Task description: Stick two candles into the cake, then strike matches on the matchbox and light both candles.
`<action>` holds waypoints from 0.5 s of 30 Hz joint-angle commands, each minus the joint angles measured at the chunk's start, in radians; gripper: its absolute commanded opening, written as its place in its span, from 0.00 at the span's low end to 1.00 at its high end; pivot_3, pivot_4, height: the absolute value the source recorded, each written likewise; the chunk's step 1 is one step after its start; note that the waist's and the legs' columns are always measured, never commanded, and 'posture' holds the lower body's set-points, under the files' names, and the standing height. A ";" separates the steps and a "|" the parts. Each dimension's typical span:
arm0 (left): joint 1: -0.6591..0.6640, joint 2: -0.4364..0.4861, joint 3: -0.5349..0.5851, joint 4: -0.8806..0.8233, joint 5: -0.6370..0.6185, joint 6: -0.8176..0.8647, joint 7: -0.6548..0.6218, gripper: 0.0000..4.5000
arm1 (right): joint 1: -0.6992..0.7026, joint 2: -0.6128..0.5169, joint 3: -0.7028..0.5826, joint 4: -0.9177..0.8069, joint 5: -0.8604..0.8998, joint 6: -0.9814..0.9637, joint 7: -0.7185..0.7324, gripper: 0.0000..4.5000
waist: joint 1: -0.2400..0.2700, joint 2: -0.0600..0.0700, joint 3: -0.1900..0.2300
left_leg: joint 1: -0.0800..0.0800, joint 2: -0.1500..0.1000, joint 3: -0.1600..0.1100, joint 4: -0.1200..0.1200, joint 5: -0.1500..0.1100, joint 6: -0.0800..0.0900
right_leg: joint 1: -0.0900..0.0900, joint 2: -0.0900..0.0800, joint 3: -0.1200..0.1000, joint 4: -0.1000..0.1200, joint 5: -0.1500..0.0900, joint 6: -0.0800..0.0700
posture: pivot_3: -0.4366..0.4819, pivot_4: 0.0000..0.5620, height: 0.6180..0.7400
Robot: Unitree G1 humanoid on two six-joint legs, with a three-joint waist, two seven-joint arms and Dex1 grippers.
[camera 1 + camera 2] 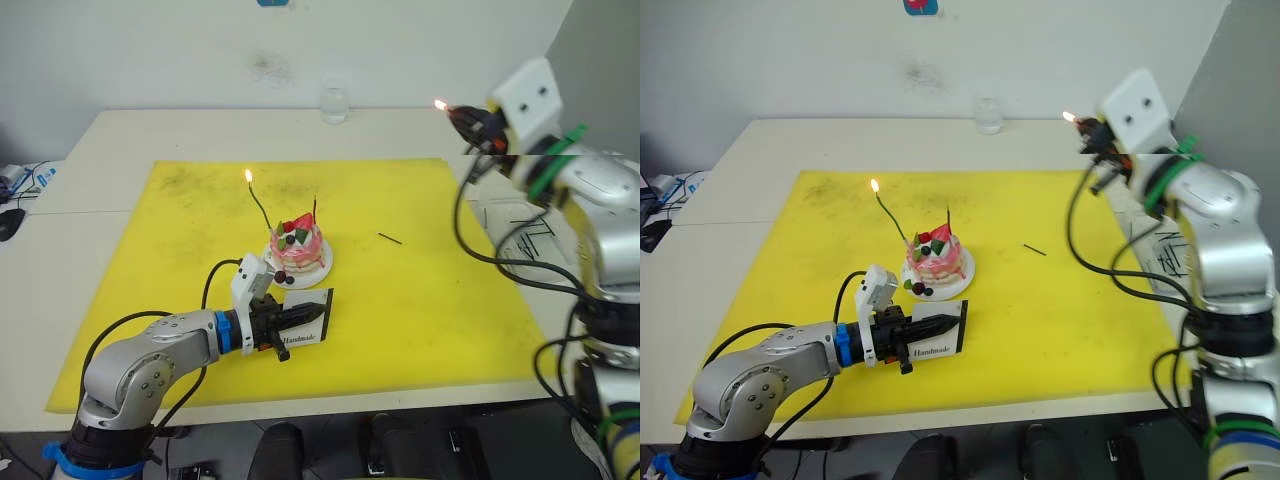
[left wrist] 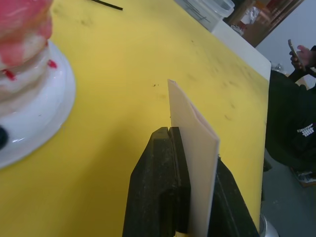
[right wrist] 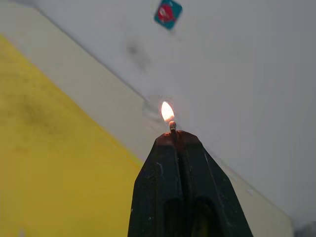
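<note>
Both candles stand in the cake (image 1: 298,251) at the middle of the yellow mat. The green candle (image 1: 258,205) burns; the dark red candle (image 1: 315,210) shows no flame. The left end effector (image 1: 300,318) grips the matchbox (image 1: 305,330) just near of the cake. The right end effector (image 1: 462,119), raised far right, pinches a burning match (image 3: 172,126). A spare match (image 1: 390,238) lies right of the cake. Lighting the red candle remains.

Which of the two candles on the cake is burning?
The green candle, the curved one leaning to the robot's left, has a flame at its tip. The red candle, standing straight, shows no flame.
</note>
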 commanded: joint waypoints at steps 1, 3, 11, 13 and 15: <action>0.016 -0.021 -0.002 -0.048 -0.024 -0.007 0.014 0.00 | 0.074 -0.049 -0.148 0.029 -0.032 0.023 -0.093 0.01 | -0.001 0.000 0.000 | 0.000 0.000 0.000 0.000 0.000 0.000 | 0.000 0.000 0.000 0.000 0.000 0.000 | 0.48 0.27 0.96; 0.026 -0.031 -0.007 -0.050 -0.025 -0.011 0.018 0.00 | 0.127 -0.066 -0.175 0.052 -0.034 0.034 -0.107 0.01 | -0.003 0.000 0.000 | 0.001 0.000 0.001 0.000 0.000 0.000 | 0.000 0.000 0.001 0.001 0.000 0.000 | 0.48 0.27 0.96; 0.037 -0.063 -0.028 -0.046 -0.013 -0.025 0.029 0.00 | 0.193 -0.017 -0.181 0.163 0.005 0.095 -0.154 0.01 | -0.006 0.001 0.000 | 0.003 -0.001 0.002 0.001 0.000 0.000 | 0.002 0.001 0.002 0.002 0.001 0.001 | 0.48 0.27 0.96; 0.038 -0.066 -0.028 -0.045 -0.011 -0.027 0.031 0.00 | 0.186 0.000 -0.183 0.208 0.000 0.091 -0.185 0.01 | -0.005 0.001 0.000 | 0.003 -0.001 0.002 0.001 0.000 0.000 | 0.002 0.001 0.002 0.001 0.001 0.001 | 0.48 0.27 0.96; 0.043 -0.067 -0.027 -0.048 -0.011 -0.030 0.032 0.00 | 0.176 0.025 -0.189 0.255 -0.008 0.086 -0.235 0.05 | -0.004 0.001 0.000 | 0.002 -0.001 0.002 0.001 0.000 0.000 | 0.002 0.001 0.003 0.000 0.001 0.001 | 0.48 0.27 0.96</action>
